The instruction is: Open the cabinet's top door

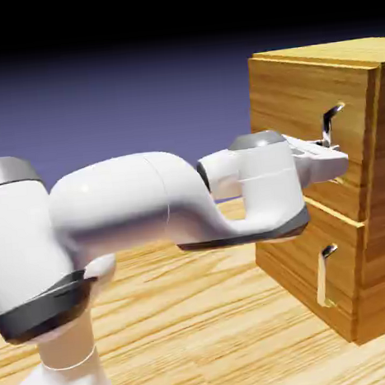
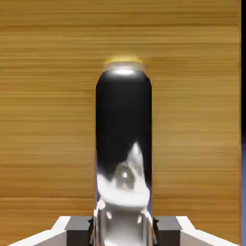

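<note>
The light-brown wood-grain cabinet [image 1: 379, 203] stands at the right of the exterior view. Its top door [image 1: 292, 112] sits flush with the cabinet front and carries a vertical silver handle [image 1: 331, 121]. My gripper [image 1: 331, 151] is at that handle, level with its lower part. In the hand view the handle [image 2: 124, 125] rises as a dark, shiny bar between my two grey fingertips [image 2: 79, 227], which press against its sides. The gripper [image 2: 124, 226] is shut on the handle. Wood of the door [image 2: 48, 120] fills the rest of the hand view.
Below the top door is a shorter panel [image 1: 298, 260] with a smaller silver handle [image 1: 326, 276]. The white arm [image 1: 147, 204] stretches across from the lower left, above the wooden table [image 1: 209, 335].
</note>
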